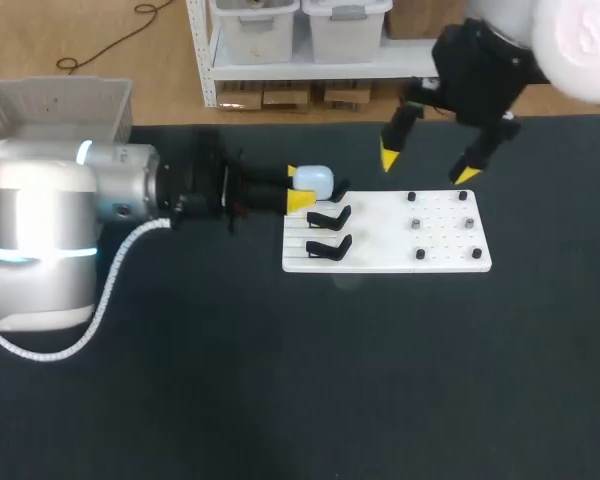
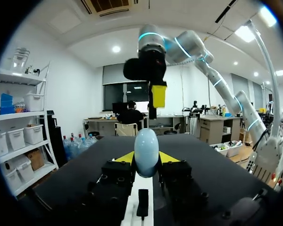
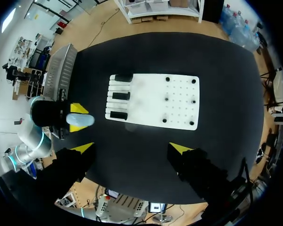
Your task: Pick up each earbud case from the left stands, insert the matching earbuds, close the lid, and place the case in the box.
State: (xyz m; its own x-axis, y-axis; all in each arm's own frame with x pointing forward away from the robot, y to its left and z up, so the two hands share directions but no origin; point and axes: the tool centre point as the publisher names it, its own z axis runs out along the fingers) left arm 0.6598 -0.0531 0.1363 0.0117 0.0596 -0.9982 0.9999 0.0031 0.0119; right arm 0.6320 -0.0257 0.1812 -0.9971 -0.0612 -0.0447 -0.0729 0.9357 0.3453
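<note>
Left end effector (image 1: 300, 187): its two yellow-tipped fingers are closed in on the earbud case (image 1: 315, 180) from opposite sides, and both touch it.
Earbud case: pale blue-white and rounded, it is held between the left fingers. In the left wrist view it stands up like an egg (image 2: 146, 151) between the tips. It rests on nothing underneath.
Right end effector (image 1: 424, 162): the fingers are spread wide with nothing between them. It hangs above the far edge of the board (image 1: 380, 252). In the left wrist view it shows ahead of the left end effector and higher (image 2: 156, 96).
Board: white and flat on the dark worktop (image 1: 280, 380). It lies just ahead of the left end effector and below the right one (image 3: 153, 101).
Stands (image 1: 329, 216): black and set in a row along the board edge nearest the left end effector. Two are bare, just beside the held case, and a third dark one shows close against the case.
Pegs (image 1: 420, 223): small dark studs on the board half under the right end effector. They stand in the board's holes.
Box (image 1: 55, 108): a pale slatted box behind the left end effector, beside that arm and well apart from the board.
</note>
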